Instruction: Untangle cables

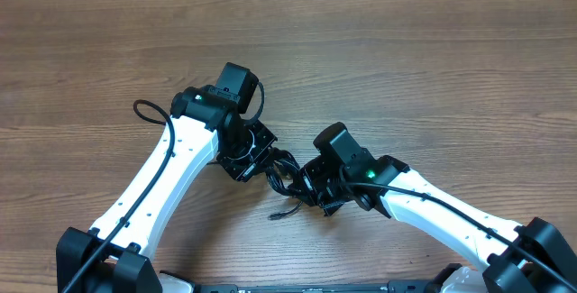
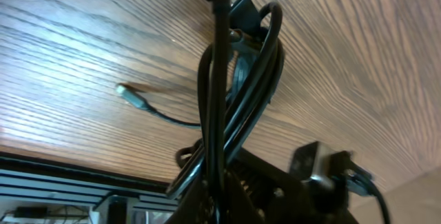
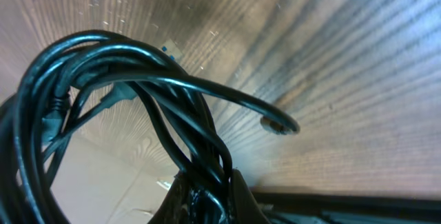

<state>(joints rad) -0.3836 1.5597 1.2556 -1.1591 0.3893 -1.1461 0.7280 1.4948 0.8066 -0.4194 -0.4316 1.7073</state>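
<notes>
Arms point(image 1: 171, 162) point(image 1: 433, 205) low and inward, flanking cables point(image 1: 283, 172)

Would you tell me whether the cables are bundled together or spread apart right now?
Bundled together. The cables form one looped black clump, with strands overlapping in both wrist views; a plug end trails loose.

Overhead: high, distant, facing straight down on table point(image 1: 406, 50); left wrist, right wrist: low, very near, angled across the tabletop; shared by all three: cables point(image 1: 284, 174).
</notes>
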